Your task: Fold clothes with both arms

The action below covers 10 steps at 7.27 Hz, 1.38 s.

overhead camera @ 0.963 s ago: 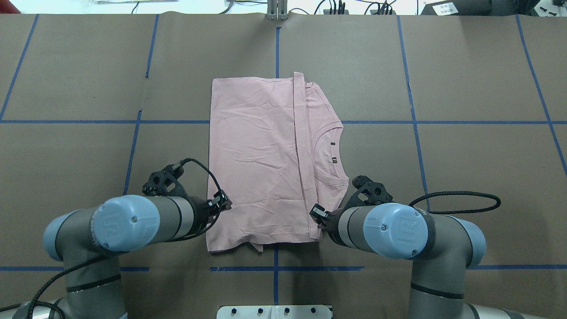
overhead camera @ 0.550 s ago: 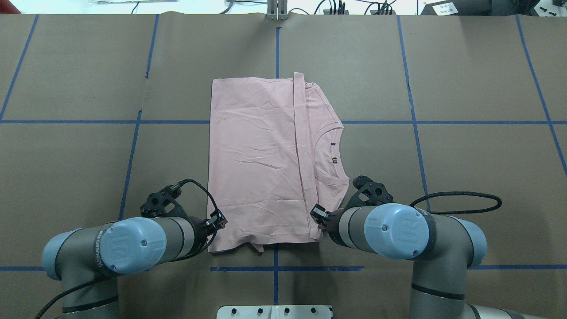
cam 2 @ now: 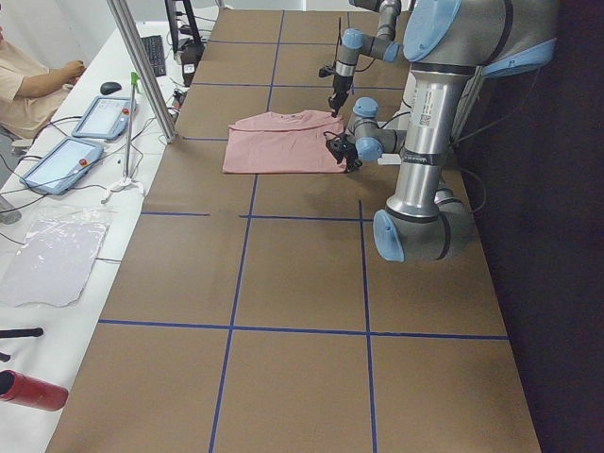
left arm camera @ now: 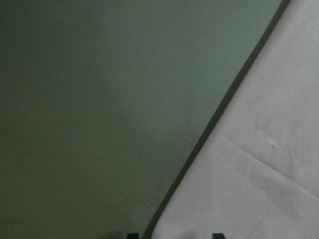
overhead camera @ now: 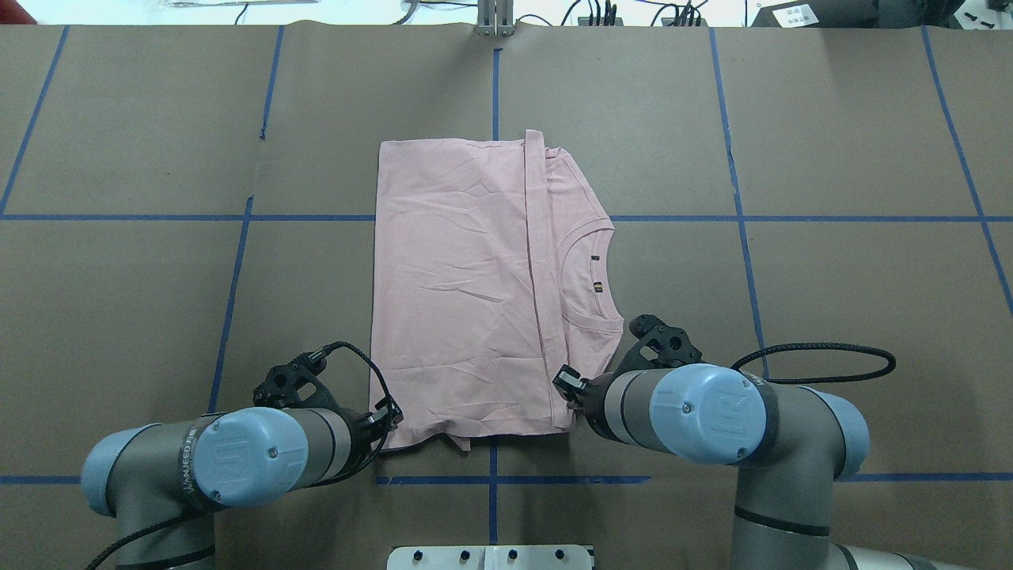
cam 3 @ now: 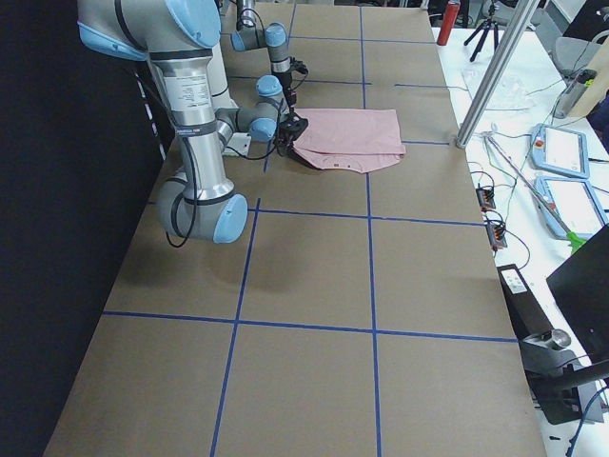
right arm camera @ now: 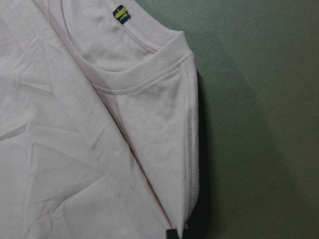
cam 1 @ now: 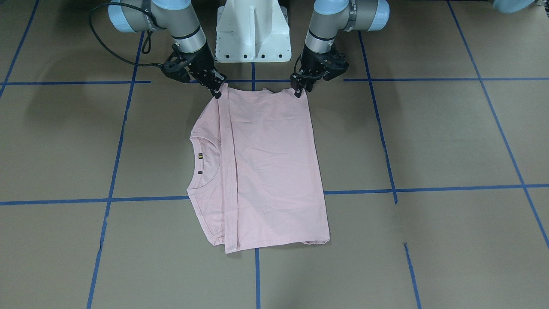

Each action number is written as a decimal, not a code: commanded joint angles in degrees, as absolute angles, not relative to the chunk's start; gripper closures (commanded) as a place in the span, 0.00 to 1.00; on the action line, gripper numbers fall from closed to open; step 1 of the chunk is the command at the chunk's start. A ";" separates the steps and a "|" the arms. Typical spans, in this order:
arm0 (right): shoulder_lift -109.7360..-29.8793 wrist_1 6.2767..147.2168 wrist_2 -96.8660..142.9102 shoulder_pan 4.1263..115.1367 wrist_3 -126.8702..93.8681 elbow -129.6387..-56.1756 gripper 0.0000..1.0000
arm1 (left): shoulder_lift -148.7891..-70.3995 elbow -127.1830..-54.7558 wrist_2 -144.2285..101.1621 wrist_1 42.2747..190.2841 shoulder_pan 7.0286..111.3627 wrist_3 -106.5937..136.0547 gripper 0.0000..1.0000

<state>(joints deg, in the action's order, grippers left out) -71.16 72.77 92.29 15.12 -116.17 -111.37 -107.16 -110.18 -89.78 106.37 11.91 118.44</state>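
The pale pink T-shirt (overhead camera: 459, 293) lies flat on the brown table, folded lengthwise, with its collar (overhead camera: 589, 277) toward my right side. My left gripper (overhead camera: 389, 419) sits low at the shirt's near left corner. The left wrist view shows its two tips (left arm camera: 173, 235) apart, straddling the shirt's edge (left arm camera: 259, 164). My right gripper (overhead camera: 566, 393) is at the near right corner, shut on the folded edge by the shoulder (right arm camera: 169, 164). In the front-facing view both grippers, left (cam 1: 300, 91) and right (cam 1: 216, 91), touch the shirt's (cam 1: 266, 171) edge nearest the base.
The white pedestal base (cam 1: 253, 30) stands just behind the shirt. A black cable loop (overhead camera: 823, 360) lies beside my right arm. Blue tape lines (overhead camera: 740, 218) cross the table. Beyond the far edge are a metal post (cam 2: 142, 66), tablets (cam 2: 99, 118) and a seated person (cam 2: 28, 85).
My left arm has drawn back toward the base, bringing its gripper down along the shirt's left edge to the near left corner. The right arm and the shirt have not moved.
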 commanded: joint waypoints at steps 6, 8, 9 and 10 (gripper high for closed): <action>-78.01 72.86 90.72 10.66 -121.45 -120.55 1.00 | -106.44 -121.08 -97.56 105.30 12.22 117.42 1.00; -82.07 73.47 87.80 7.13 -124.62 -126.79 1.00 | -106.96 -126.71 -97.47 95.86 11.34 117.42 1.00; -81.65 73.65 88.32 8.95 -124.37 -128.57 1.00 | -107.48 -128.83 -97.64 92.93 11.60 116.90 1.00; -78.52 73.74 88.68 15.49 -123.23 -125.45 1.00 | -110.01 -127.54 -97.21 92.38 15.34 110.19 1.00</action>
